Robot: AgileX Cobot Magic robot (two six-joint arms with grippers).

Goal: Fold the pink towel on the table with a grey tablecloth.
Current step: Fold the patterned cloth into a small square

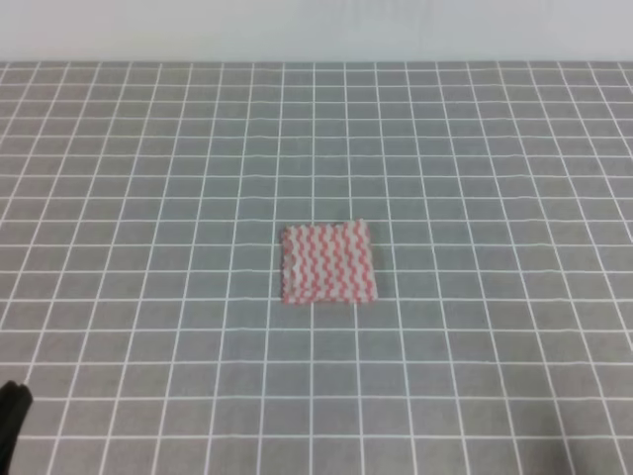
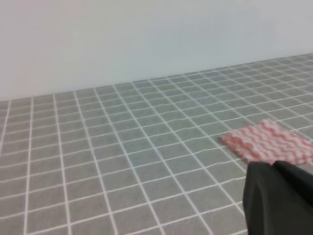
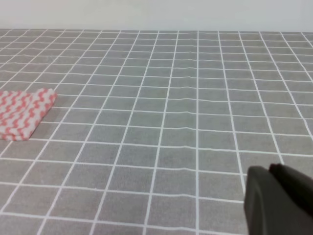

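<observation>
The pink towel (image 1: pixel 328 262) lies flat in the middle of the table with a grey tablecloth (image 1: pixel 475 178), a small rectangle about two grid squares wide with wavy pink and white stripes. It shows at the right of the left wrist view (image 2: pixel 268 143) and at the left edge of the right wrist view (image 3: pixel 23 113). Only a dark piece of my left gripper (image 2: pixel 279 198) shows, well short of the towel; a black bit (image 1: pixel 12 416) sits at the table's front left. A dark piece of my right gripper (image 3: pixel 279 200) is far right of the towel. Each gripper's fingertips are visible in its own wrist view.
A pale wall (image 1: pixel 316 30) runs behind the table's far edge. The white grid covers the cloth out to every side of the towel.
</observation>
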